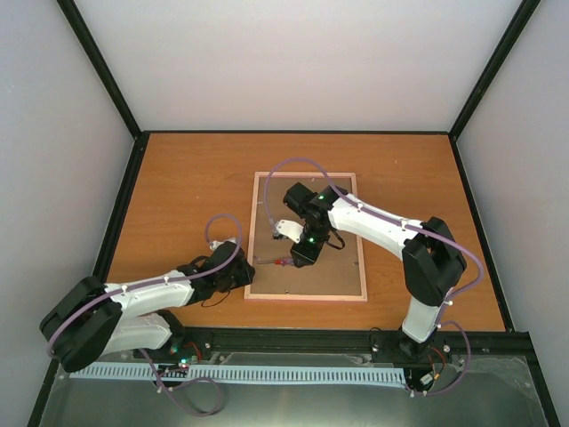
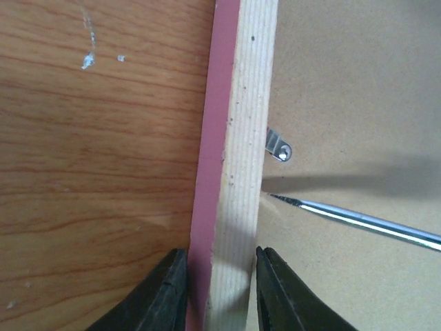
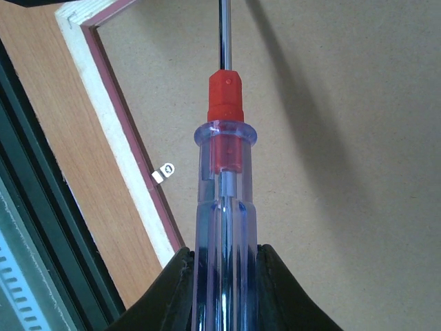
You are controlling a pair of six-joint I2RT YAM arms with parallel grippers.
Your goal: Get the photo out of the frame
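Status: frame (image 1: 342, 267) lies face down mid-table (image 1: 178, 178), long sides running away from my bases. Brown hardboard back (image 2: 358, 83) is up, with a pale wood rim and a thin pink border around it. Photo isn't visible in any view; the back covers the whole opening.

Left pincer (image 2: 220, 252) straddles the frame's left rail (image 2: 238, 103), close to the near-left corner. One finger (image 2: 165, 293) sits outside by the pink edge. The other sits inside, by the wood where it meets the back. Both are still closing, so it isn't clamped on the rail yet. The rail lies flat on the table.

Right pincer (image 3: 224, 252) is closed on a screwdriver (image 3: 224, 200) with a clear handle, red collar and bare steel shaft. The handle fills the gap between my fingers. My right arm reaches in over the frame from the right. The screwdriver lies low across the back and points at the left rail.

The tip meets the seam between the back and the wood rim. It sits just on the near side of a small metal tab (image 2: 279, 146) that sticks out from the rim over the back. So the tip is between that tab and my left pincer, near both. I can't tell whether it touches the tab. The shaft throws a soft shadow on the hardboard.

Second tab (image 3: 163, 172) of the same kind sits on the near rail, flat over the back, well clear of the screwdriver.
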